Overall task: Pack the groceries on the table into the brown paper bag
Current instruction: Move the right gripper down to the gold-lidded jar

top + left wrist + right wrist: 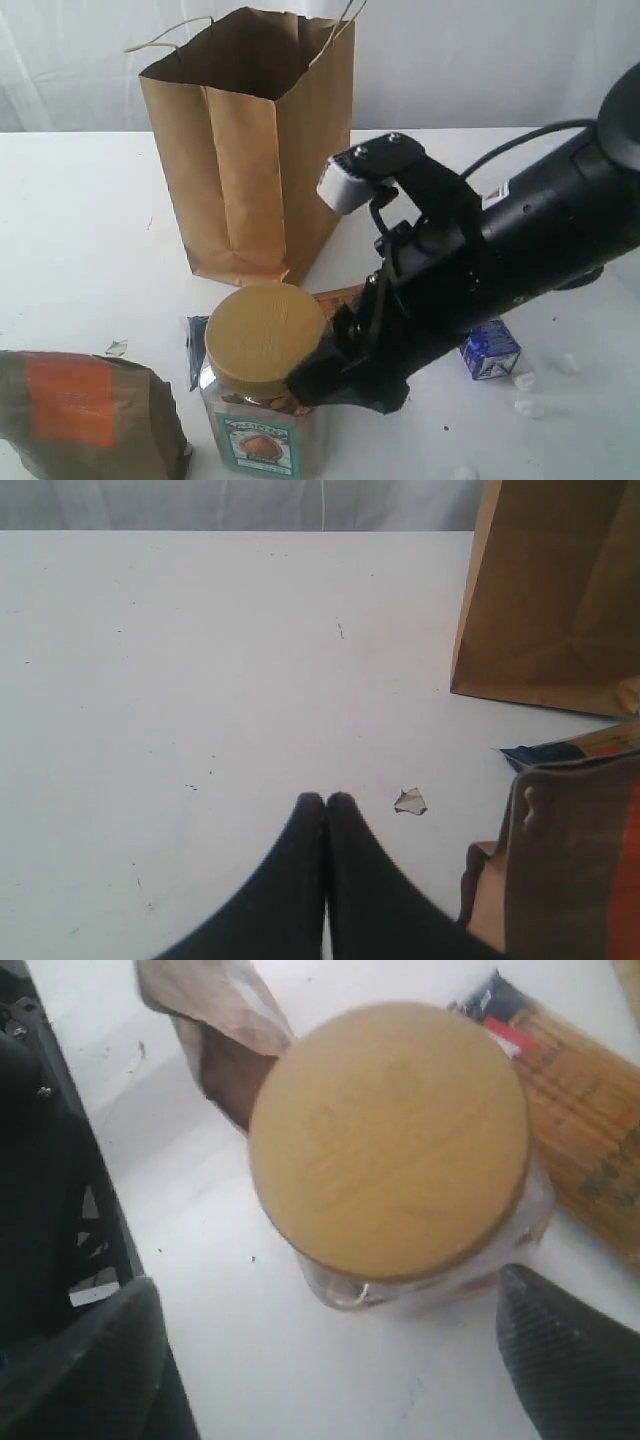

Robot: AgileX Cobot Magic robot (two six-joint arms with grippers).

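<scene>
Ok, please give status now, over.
Right gripper open at jar, not gripping. Left gripper shut over table. Bag upright, open. Pouch close beside jar.

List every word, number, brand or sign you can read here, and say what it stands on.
No text is legible in any view.
On the clear jar: a label with print above a picture, too blurred to read.
On the brown pouch: an orange label, nothing legible.
On the small blue-white carton: print too small.
On the spaghetti packet: dark lettering, blurred.
On the brown paper bag: plain, no print.
</scene>
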